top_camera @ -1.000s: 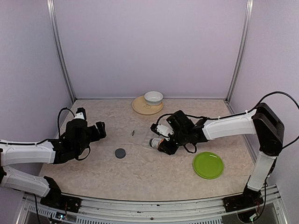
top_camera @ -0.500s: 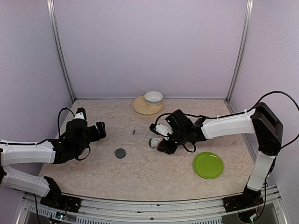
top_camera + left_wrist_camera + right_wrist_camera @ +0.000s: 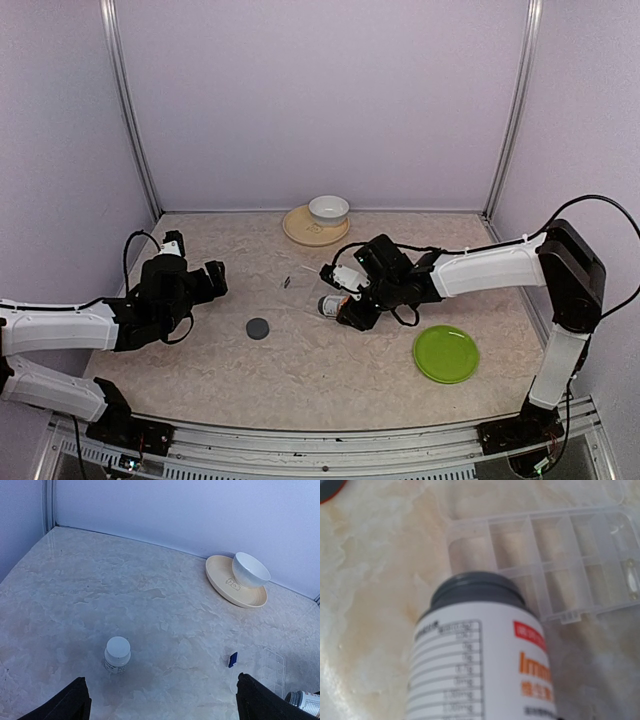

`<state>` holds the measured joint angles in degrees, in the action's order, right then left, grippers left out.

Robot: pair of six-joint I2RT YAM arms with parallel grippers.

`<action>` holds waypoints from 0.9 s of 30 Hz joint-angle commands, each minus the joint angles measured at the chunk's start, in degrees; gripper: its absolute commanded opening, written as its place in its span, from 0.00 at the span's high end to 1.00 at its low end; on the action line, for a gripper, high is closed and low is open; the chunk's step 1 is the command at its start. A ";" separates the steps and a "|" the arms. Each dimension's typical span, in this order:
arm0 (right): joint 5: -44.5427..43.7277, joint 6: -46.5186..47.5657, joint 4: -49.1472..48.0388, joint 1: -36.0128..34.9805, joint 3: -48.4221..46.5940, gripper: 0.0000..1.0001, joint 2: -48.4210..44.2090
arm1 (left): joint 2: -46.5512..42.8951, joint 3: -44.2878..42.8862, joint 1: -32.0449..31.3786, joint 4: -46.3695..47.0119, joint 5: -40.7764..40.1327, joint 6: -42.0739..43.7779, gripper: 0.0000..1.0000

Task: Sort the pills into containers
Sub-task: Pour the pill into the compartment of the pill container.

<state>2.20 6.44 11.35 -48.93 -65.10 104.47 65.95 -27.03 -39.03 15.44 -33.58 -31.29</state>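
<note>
A green plate (image 3: 446,353) lies on the bench (image 3: 300,380), nearer the arm bases than the right fingers and off to their right. A dark round lid (image 3: 258,328) lies flat between the two sets of fingers, also on the near side.

The left fingers (image 3: 67,705) are spread wide apart and hold nothing. Just ahead of them, closer to the left one, a small white bottle (image 3: 117,654) with a white cap stands up straight. Farther on, ahead of the right one, sits a tiny blue thing (image 3: 233,659). The clear pill box (image 3: 267,664) lies flat just beside it.

The right fingers (image 3: 350,314) are clamped on a pill bottle (image 3: 327,306). It is white, with a label and orange letters. It is tipped over, so its grey top points away from the fingers. In the wrist view the grey top is at the near edge of the pill box, by the left end. I cannot tell if it touches the box. The box has two rows of little rooms. One pale, long pill (image 3: 631,580) lies in a room at the right end, well apart from the bottle's top. The wrist picture is blurry, so I cannot make out any other pills.

Far past all the fingers, by the back wall, a white bowl (image 3: 328,209) sits on a tan plate (image 3: 300,230).
</note>
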 commanded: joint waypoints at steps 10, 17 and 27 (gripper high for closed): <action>0.80 1.07 6.58 0.41 -3.47 0.90 1.06 | 0.36 0.26 0.27 1.23 0.10 -0.35 0.01; 1.15 1.70 8.50 0.41 -5.21 0.90 1.74 | 0.43 0.28 0.27 1.18 0.10 -0.40 0.01; 1.24 2.34 10.82 0.41 -7.44 0.90 2.65 | 0.57 0.31 0.27 1.30 0.14 -0.44 0.01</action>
<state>2.81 8.12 20.08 -48.93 -70.89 105.97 66.08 -27.03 -39.03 15.46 -33.43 -31.31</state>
